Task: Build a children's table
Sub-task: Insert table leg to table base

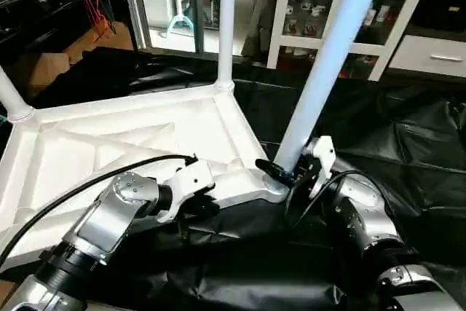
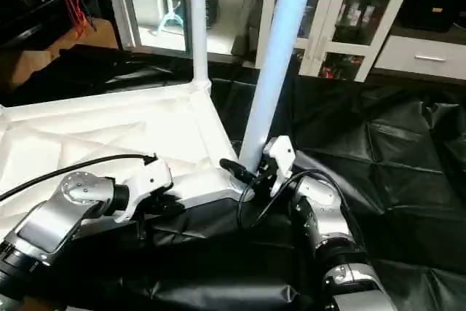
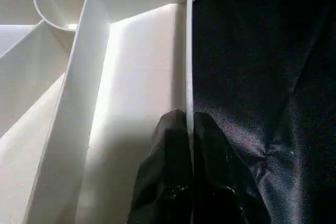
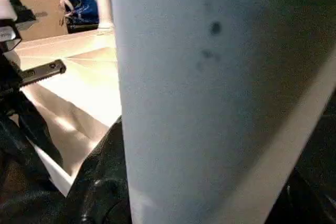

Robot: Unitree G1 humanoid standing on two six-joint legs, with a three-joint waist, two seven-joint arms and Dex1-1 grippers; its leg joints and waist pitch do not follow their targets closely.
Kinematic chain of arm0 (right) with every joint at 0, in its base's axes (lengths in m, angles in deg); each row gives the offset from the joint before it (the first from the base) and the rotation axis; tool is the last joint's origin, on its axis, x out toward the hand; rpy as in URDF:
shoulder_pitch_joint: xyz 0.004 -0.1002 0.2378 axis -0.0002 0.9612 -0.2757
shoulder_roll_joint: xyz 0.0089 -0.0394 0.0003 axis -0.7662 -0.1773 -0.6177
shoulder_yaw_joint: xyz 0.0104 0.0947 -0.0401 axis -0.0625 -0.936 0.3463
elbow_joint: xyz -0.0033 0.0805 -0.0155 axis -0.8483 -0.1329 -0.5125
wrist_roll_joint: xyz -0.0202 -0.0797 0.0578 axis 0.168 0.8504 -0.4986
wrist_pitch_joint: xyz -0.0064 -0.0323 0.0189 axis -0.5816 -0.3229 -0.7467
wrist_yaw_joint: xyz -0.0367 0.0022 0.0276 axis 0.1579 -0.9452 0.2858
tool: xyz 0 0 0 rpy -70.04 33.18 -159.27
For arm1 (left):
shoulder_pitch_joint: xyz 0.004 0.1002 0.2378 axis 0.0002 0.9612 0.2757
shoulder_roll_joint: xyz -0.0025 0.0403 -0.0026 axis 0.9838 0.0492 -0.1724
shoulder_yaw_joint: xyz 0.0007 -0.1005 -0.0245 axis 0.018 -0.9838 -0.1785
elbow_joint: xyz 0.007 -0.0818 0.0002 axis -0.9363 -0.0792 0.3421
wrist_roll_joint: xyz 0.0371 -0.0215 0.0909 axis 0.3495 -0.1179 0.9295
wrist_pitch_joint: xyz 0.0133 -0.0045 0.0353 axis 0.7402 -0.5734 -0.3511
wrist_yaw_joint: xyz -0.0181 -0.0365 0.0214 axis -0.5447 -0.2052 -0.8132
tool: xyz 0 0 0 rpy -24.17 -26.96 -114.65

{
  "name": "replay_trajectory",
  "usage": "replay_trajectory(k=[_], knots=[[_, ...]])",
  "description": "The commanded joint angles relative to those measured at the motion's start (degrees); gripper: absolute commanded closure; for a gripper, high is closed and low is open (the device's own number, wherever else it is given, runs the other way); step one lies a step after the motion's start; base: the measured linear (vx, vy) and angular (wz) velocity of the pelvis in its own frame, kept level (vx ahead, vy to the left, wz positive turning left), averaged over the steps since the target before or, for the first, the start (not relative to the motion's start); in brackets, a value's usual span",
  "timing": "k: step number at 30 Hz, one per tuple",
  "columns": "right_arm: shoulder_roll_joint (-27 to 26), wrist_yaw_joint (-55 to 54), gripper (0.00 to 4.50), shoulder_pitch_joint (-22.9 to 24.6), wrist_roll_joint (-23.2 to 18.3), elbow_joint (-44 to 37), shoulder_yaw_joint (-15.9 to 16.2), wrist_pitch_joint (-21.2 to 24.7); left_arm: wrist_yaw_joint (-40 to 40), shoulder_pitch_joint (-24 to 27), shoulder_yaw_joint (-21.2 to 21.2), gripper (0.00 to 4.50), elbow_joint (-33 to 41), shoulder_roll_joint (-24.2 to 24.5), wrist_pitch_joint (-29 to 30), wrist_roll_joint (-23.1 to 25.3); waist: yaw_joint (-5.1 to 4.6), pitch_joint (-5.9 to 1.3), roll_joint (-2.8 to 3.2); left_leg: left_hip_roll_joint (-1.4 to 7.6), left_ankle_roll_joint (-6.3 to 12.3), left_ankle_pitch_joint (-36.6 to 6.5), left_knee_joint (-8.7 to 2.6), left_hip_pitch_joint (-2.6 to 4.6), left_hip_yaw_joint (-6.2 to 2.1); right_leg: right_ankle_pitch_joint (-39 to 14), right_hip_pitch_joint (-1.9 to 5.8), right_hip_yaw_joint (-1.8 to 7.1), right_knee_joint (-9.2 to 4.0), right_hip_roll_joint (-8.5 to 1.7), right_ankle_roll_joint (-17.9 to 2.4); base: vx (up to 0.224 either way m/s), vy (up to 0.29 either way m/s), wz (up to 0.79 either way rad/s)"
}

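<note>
The white tabletop lies underside up on a black sheet, its ribs showing. My left gripper is shut on the thin rim wall of the near edge, one black finger on each side. My right gripper is shut on the base of a long white leg that stands tilted in the near right corner socket. This leg looms close in the right wrist view. A second leg stands upright in the far corner and a third leg rises at the left corner.
The black sheet covers the floor around the tabletop. A white cabinet with glass doors stands behind, with a white drawer unit to its right. Cardboard and red wires are at the back left.
</note>
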Motion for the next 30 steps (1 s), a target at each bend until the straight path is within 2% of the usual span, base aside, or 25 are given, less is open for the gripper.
replay_trajectory(k=[1, 5, 10, 14, 22, 23, 24, 25, 26, 27, 28, 29, 30], knots=[[2.2, -4.0, 2.56, 3.2, 1.9, 7.5, -2.1, 6.0, 2.0, 0.6, -0.9, 4.50, 1.0, 0.1, -0.7, -2.5, 0.18, -0.96, 0.72, 3.11, 4.02, -6.5, -4.55, 0.13, -1.24, 9.7, 1.52, 2.57, -4.49, -4.68, -16.4, 0.000, 0.000, 0.00], [2.6, -4.0, 2.56, 3.1, 2.9, 7.7, -1.4, 4.9, 2.0, 0.5, -0.8, 4.50, 0.8, 0.1, -0.7, -2.4, 0.19, -0.87, 0.74, 3.14, 3.81, -7.1, -4.62, 0.11, -1.22, 8.0, 1.43, 2.61, -4.66, -4.75, -16.2, 0.000, 0.000, 0.00], [2.2, -4.6, 2.56, 3.5, 3.5, 6.8, -0.7, 4.2, 2.0, 0.4, -0.8, 4.50, 0.7, -0.1, -0.5, -2.4, 0.24, -0.82, 0.75, 3.10, 4.20, -6.1, -4.59, 0.04, -1.16, 8.5, 1.42, 2.65, -4.69, -4.77, -16.1, 0.000, 0.000, 0.00], [2.1, -4.7, 2.56, 3.8, 3.8, 6.4, 0.0, 4.0, 2.0, 0.3, -0.9, 4.50, 0.7, -0.2, -0.4, -2.3, 0.26, -0.63, 0.68, 3.16, 3.85, -7.7, -4.88, 0.08, -1.16, 5.2, 1.28, 2.65, -5.03, -4.74, -15.8, 0.000, 0.000, 0.00], [2.4, -5.5, 2.56, 3.6, 5.2, 6.8, 0.9, 3.6, 1.1, 0.5, -1.1, 4.50, 0.8, -0.6, 1.0, -2.1, 0.16, -0.46, 0.79, 3.24, 3.23, -8.6, -5.17, 0.09, -1.19, 3.6, 1.09, 2.68, -5.20, -4.72, -15.6, 0.000, 0.000, 0.00], [2.3, -7.3, 2.56, 3.3, 5.6, 7.0, 0.9, 4.1, 0.2, 0.5, -1.3, 4.50, 0.7, -1.1, 2.2, -2.1, 0.11, -0.48, 0.78, 3.24, 3.05, -8.6, -5.19, 0.18, -1.16, 3.7, 1.04, 2.68, -5.20, -4.68, -15.6, 0.000, 0.000, 0.00], [1.9, -17.3, 2.56, 2.5, 7.9, 8.4, 0.5, 4.9, -3.5, 0.2, -1.7, 4.50, 0.1, -3.3, 5.1, -1.2, 0.07, -0.29, 0.77, 3.31, 2.50, -8.3, -5.36, 0.17, -1.16, 3.2, 0.97, 2.71, -5.25, -4.70, -15.6, 0.000, 0.000, 0.00], [1.5, -22.9, 2.56, 2.1, 8.6, 9.2, -0.1, 5.5, -6.2, 0.1, -2.0, 4.50, -0.5, -4.8, 6.3, -0.5, 0.02, -0.15, 0.73, 3.24, 2.02, -8.8, -5.48, 0.22, -1.15, 2.0, 0.85, 2.67, -5.38, -4.64, -15.4, 0.000, 0.000, 0.00], [1.5, -22.9, 2.56, 2.1, 8.6, 9.2, -0.1, 5.5, -6.2, 0.1, -2.0, 4.50, -0.5, -4.8, 6.3, -0.5, 0.00, -0.11, 0.62, 3.15, 0.99, -10.0, -5.48, 0.45, -1.07, -1.1, 0.80, 2.82, -5.68, -4.82, -15.1, 0.000, 0.000, 0.00], [1.1, -28.9, 2.56, 1.8, 9.0, 10.0, -1.0, 6.1, -9.6, -0.2, -2.6, 4.50, -1.4, -6.8, 7.7, 0.3, 0.02, -0.19, 0.53, 3.03, 0.84, -10.1, -5.32, 0.39, -1.03, -1.8, 0.96, 2.97, -5.77, -4.92, -14.9, 0.000, 0.000, 0.00], [0.5, -33.9, 2.56, 1.5, 8.7, 10.6, -2.2, 6.8, -13.2, -0.5, -3.7, 4.50, -2.3, -9.1, 9.3, 0.8, 0.02, -0.15, 0.58, 3.08, 0.44, -10.0, -5.39, 0.40, -1.00, -2.0, 0.89, 3.05, -5.75, -4.87, -14.8, 0.000, 0.000, 0.00], [-0.6, -39.0, 2.56, 1.3, 7.4, 11.3, -4.0, 8.1, -18.1, -1.1, -5.2, 4.50, -3.5, -12.3, 11.4, 1.3, 0.06, -0.01, 0.54, 2.94, 0.06, -11.0, -5.41, 0.50, -0.91, -4.4, 0.73, 3.15, -6.13, -4.82, -14.3, 0.000, 0.000, 0.00], [-1.0, -40.6, 2.56, 1.3, 6.9, 11.5, -4.6, 8.7, -19.8, -1.3, -5.7, 4.50, -3.9, -13.4, 12.0, 1.5, 0.24, -0.04, 0.62, 2.95, 0.17, -11.4, -5.43, 0.64, -0.91, -5.1, 0.61, 3.18, -6.32, -4.88, -14.1, 0.000, 0.000, 0.00]])
